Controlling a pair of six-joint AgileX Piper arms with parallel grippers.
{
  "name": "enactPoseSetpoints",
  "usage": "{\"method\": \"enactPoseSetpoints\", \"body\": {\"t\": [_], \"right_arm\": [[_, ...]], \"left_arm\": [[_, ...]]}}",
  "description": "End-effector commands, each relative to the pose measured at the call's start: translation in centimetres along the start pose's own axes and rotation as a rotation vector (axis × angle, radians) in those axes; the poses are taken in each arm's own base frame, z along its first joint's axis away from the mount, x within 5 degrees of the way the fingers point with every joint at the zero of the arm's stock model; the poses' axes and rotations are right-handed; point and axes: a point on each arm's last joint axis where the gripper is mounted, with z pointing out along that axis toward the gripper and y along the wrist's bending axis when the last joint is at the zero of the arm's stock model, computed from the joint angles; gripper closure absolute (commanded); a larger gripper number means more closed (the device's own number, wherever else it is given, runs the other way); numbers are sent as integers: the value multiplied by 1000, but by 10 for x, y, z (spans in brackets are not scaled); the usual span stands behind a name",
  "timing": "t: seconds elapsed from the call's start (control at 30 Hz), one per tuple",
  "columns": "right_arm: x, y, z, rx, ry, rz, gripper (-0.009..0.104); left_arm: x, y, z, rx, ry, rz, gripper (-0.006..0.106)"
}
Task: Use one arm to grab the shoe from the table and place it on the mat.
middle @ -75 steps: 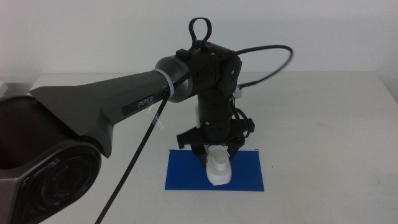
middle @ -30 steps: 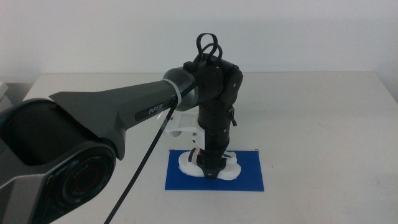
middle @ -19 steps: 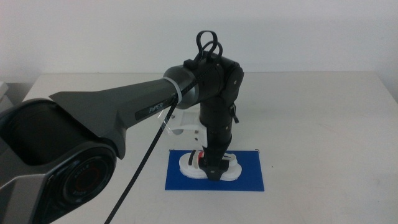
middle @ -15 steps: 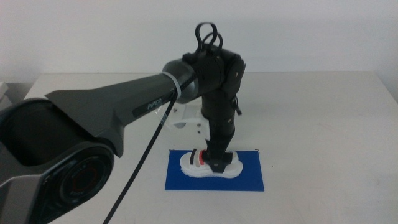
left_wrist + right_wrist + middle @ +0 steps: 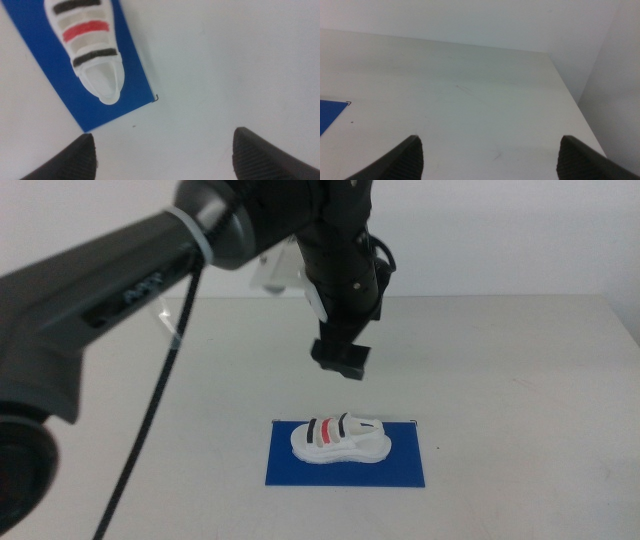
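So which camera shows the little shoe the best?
The middle view: the whole shoe shows there, lying on the blue mat, with the left gripper raised above it. The left wrist view shows only part of the shoe, cut off at the picture's edge. The right wrist view shows none of it.

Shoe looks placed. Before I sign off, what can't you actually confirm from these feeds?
- Left hand, middle view: seen end-on above the mat; finger spacing unreadable there. The left wrist view shows it open.
- Shoe, left wrist view: cut off by the picture's edge; only the straps and one end show.
- Shoe's far side, middle view: hidden behind the shoe itself.
- Right arm: outside the middle view; only its open hand shows, over the table.
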Motion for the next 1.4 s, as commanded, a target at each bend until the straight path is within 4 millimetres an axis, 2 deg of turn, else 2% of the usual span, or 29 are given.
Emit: {"method": "enactPoseSetpoints", "body": {"t": [0.0, 0.1, 0.17, 0.23, 0.4, 0.57, 0.7, 0.77, 0.87, 0.97, 1.13, 1.23, 1.37], "right_arm": [[-5, 0, 0, 7, -64, -18, 17], [-5, 0, 0, 7, -64, -18, 17], [-5, 0, 0, 7, -64, -18, 17], [-5, 0, 0, 7, -64, -18, 17], [-5, 0, 0, 7, -64, -18, 17], [-5, 0, 0, 7, -64, -18, 17], [-5, 0, 0, 7, -64, -18, 17], [-5, 0, 0, 7, -64, -18, 17], [-5, 0, 0, 7, -64, -18, 17], [-5, 0, 0, 7, -64, -18, 17], [-5, 0, 0, 7, -64, -18, 17], [-5, 0, 0, 7, -64, -18, 17], [-5, 0, 0, 7, -64, -18, 17]], "left_arm": [[-1, 5, -47, 43, -3, 211, 7], [-10, 4, -64, 80, -118, 621, 7], [-19, 2, -75, 68, -242, 958, 7], [-25, 2, -85, 34, -332, 1225, 7], [-33, 1, -95, -63, -453, 1595, 7], [-47, 16, -126, -35, -594, 1590, 7], [-53, 35, -150, 167, -737, 1640, 7], [-62, 51, -160, 276, -781, 1625, 7], [-88, 77, -168, 385, -798, 1502, 7], [-117, 109, -168, 425, -832, 1429, 7], [-154, 178, -168, 509, -973, 1320, 7], [-167, 219, -169, 559, -1066, 1217, 7], [-170, 269, -154, 557, -1133, 1150, 7]]}}
